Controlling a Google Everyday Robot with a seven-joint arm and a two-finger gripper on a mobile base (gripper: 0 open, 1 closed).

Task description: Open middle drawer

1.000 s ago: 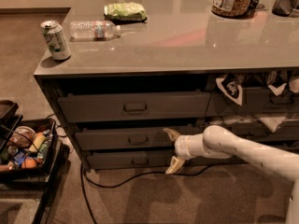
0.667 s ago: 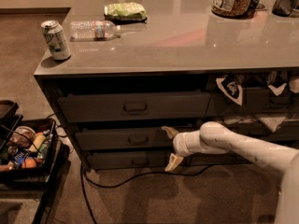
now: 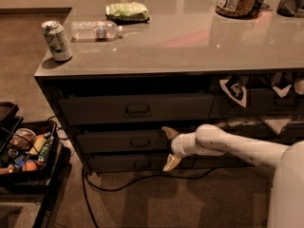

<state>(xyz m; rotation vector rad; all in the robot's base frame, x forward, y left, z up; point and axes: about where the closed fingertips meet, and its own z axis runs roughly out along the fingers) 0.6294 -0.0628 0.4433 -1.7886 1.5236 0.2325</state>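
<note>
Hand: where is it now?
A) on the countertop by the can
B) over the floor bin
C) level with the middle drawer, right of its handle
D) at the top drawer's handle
C: the hand sits open before the middle drawer, just right of its handle, not around it.

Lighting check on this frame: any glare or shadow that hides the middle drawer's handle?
Camera view: dim, warm light; the countertop shows streaky glare and a reddish reflection. Its overhang casts heavy shadow below, so the middle drawer and its handle read dark but visible. The pale gripper, fingers open just right of that handle, stands out brightly.
</note>
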